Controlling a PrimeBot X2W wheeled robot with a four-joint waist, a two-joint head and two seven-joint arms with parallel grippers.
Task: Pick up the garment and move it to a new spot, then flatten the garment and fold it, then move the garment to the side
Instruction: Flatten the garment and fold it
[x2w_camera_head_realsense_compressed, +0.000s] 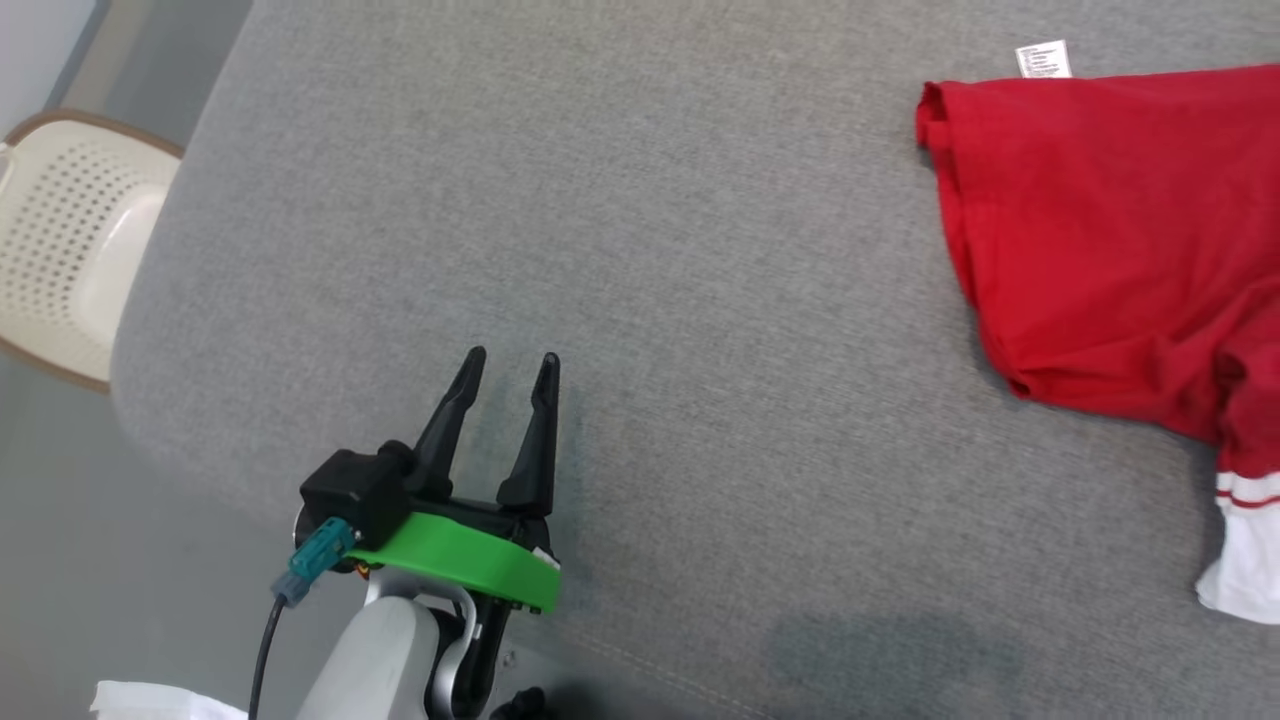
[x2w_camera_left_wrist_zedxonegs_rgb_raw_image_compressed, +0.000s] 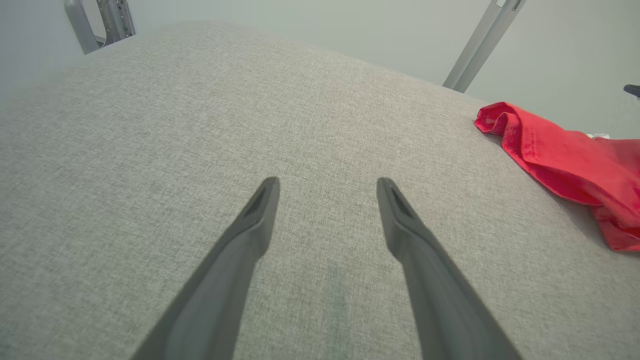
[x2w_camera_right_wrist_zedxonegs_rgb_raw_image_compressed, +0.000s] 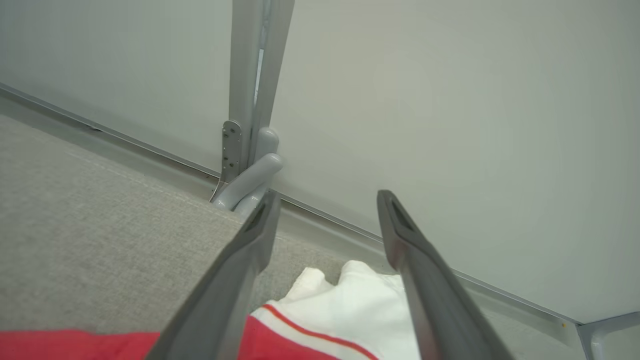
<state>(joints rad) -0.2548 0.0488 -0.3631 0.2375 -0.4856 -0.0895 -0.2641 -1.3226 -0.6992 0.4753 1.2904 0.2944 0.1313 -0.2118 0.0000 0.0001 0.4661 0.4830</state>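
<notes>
The garment (x2w_camera_head_realsense_compressed: 1110, 240) is a red shirt with a white, red-striped sleeve cuff and a small white label. It lies spread at the right of the grey padded table (x2w_camera_head_realsense_compressed: 640, 250). In the left wrist view the garment (x2w_camera_left_wrist_zedxonegs_rgb_raw_image_compressed: 565, 160) sits far to the right, well apart from the fingers. My left gripper (x2w_camera_head_realsense_compressed: 512, 362) hovers open and empty over bare table at the lower left. My right gripper (x2w_camera_right_wrist_zedxonegs_rgb_raw_image_compressed: 325, 197) is open with nothing between its fingers. It hangs just above the garment's white cuff (x2w_camera_right_wrist_zedxonegs_rgb_raw_image_compressed: 350, 300), near the table's edge.
A cream perforated plastic basket (x2w_camera_head_realsense_compressed: 70, 240) stands off the table's left edge. A pale wall with a grey metal post (x2w_camera_right_wrist_zedxonegs_rgb_raw_image_compressed: 252, 95) runs close behind the table beyond the right gripper. A scrap of white cloth (x2w_camera_head_realsense_compressed: 160, 700) lies at the bottom left.
</notes>
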